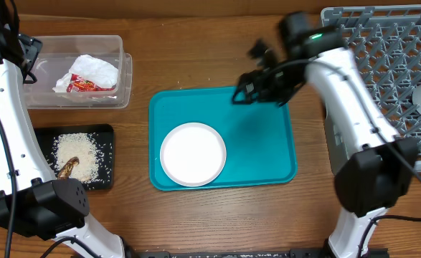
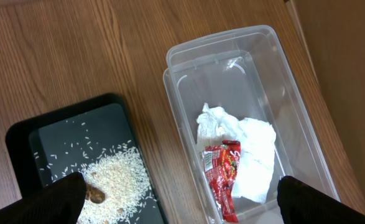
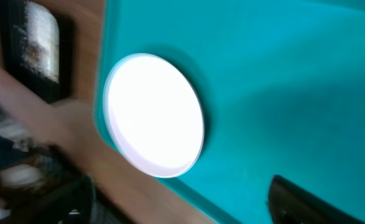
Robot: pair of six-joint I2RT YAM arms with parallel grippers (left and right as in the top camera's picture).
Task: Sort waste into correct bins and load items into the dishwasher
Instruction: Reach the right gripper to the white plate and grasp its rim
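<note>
Overhead: right gripper (image 1: 243, 92) hovers over the far edge of the teal tray (image 1: 267, 154), jaws blurred, state unreadable, seemingly lining up on the white plate (image 1: 193, 154) lying in the tray's near-left part | Left wrist: left gripper (image 2: 181, 193) gapes empty above the clear tub (image 2: 297, 118), left of the tray, where napkin (image 2: 254, 149) and wrapper (image 2: 222, 174) sit sorted | Right wrist: plate flat on tray, awaiting pickup.

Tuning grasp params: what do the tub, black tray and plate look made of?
Tub: clear glossy plastic; contents show through walls. Black tray: probably plastic, smooth semi-gloss, faint sheen. Plate: white, smooth; ceramic or melamine, cannot tell, overexposed.
</note>
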